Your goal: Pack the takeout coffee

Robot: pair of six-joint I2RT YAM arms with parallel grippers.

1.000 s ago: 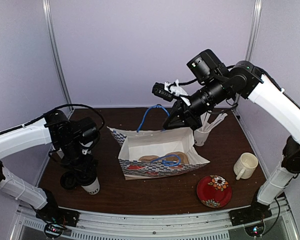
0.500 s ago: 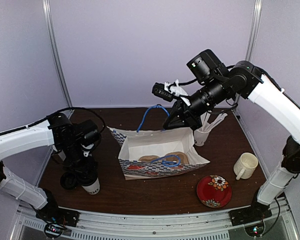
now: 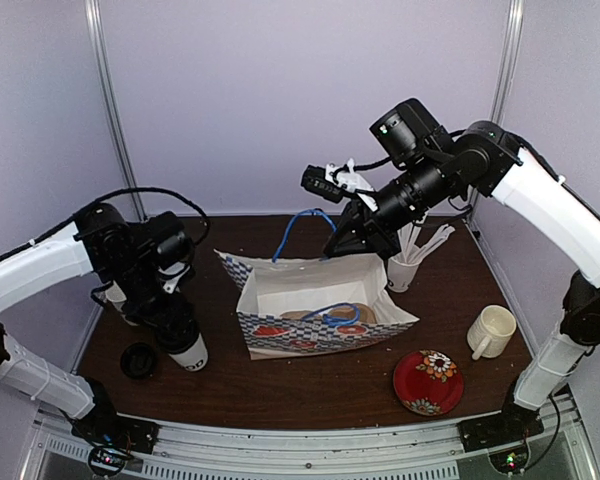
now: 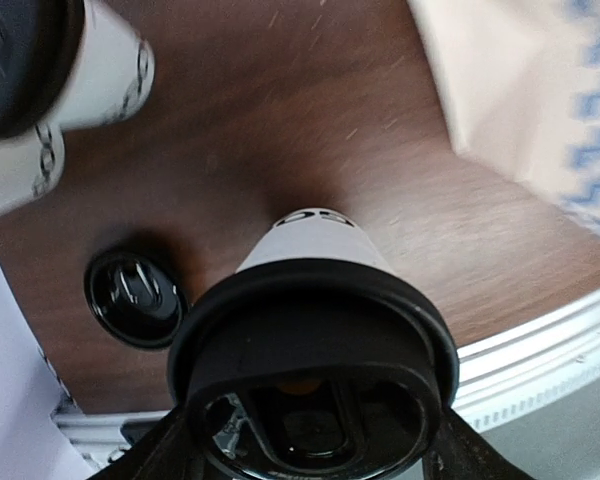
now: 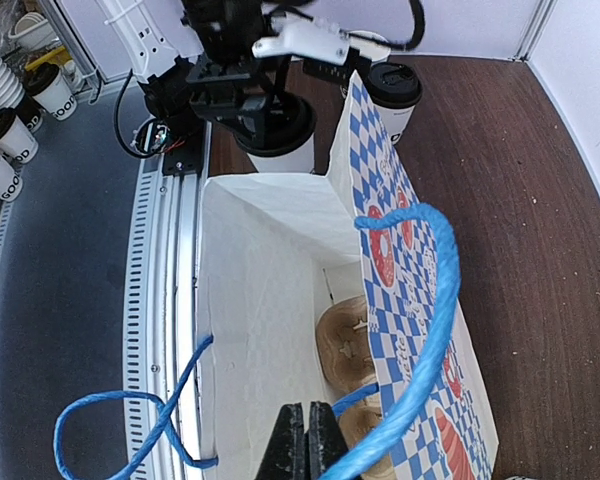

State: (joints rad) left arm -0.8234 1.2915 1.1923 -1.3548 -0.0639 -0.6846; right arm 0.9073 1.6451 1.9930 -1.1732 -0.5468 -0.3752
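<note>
My left gripper (image 3: 180,332) is shut on a white takeout coffee cup (image 3: 191,353) with a black lid, left of the bag. In the left wrist view the lid (image 4: 315,345) fills the space between my fingers (image 4: 152,458), and the lettered cup body (image 4: 315,240) points down at the table. Two more cups (image 4: 105,70) show at the top left; one lidded cup (image 5: 393,88) stands left of the bag. My right gripper (image 3: 348,238) is shut on the far rope handle of the open checkered paper bag (image 3: 325,325), and also shows in the right wrist view (image 5: 305,430).
A loose black lid (image 3: 137,360) lies on the table left of the held cup. Brown items (image 5: 345,340) lie in the bag, which has blue rope handles (image 5: 430,300). A stirrer cup (image 3: 405,268), a cream mug (image 3: 493,330) and a red plate (image 3: 428,381) are on the right.
My left gripper has lifted the cup slightly. The right arm holds still.
</note>
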